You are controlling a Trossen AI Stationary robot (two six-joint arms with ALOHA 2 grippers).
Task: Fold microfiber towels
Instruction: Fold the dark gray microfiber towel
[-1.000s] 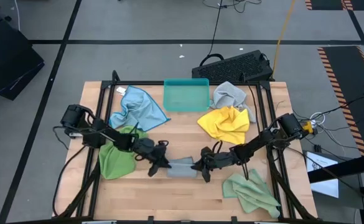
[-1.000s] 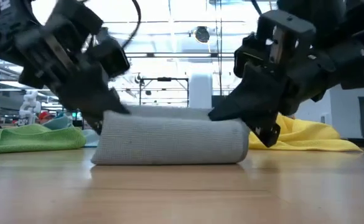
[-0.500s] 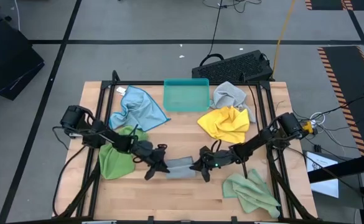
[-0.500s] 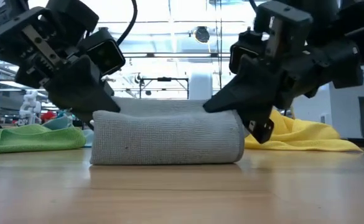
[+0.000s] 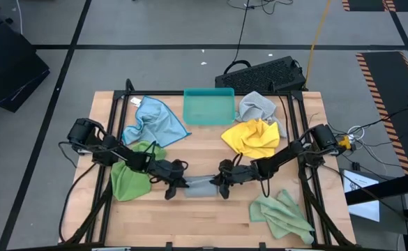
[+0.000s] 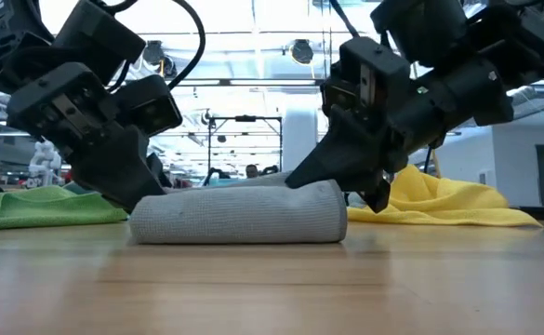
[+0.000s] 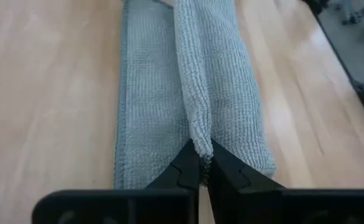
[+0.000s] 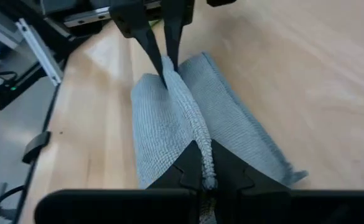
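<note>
A grey microfiber towel point(image 5: 201, 187) lies folded into a long narrow bundle near the table's middle front, its length running left to right; the low view shows it as a low roll point(image 6: 239, 216). My left gripper point(image 5: 176, 183) is shut at its left end and my right gripper point(image 5: 220, 183) is shut at its right end. A raised ridge of cloth point(image 7: 194, 81) runs along the bundle between the two grippers. My left gripper pinches the left end of the towel's raised ridge point(image 7: 200, 148) between its two fingers. The fingers slant down from the table's left and lie along the bundle. The ridge is lifted slightly; the rest of the towel lies on the table. My right gripper pinches the right end of the same ridge point(image 8: 205, 163) between its two fingers. It comes slanting down from the table's right, along the bundle. The cloth on both sides of the ridge point(image 8: 244, 134) rests on the table.
A teal tray point(image 5: 208, 106) stands at the far middle. Loose towels lie around: light blue point(image 5: 155, 120) far left, grey point(image 5: 256, 104) and yellow point(image 5: 252, 138) far right, green point(image 5: 134, 174) at the left, green point(image 5: 282, 215) near right. Bare wood lies along the near edge.
My right gripper has gone a little toward the table's far left with the held cloth. The towel's upper fold has come down, so the bundle stands lower and shorter than a second ago, and it has shifted slightly toward the left. Both grippers have stayed shut.
</note>
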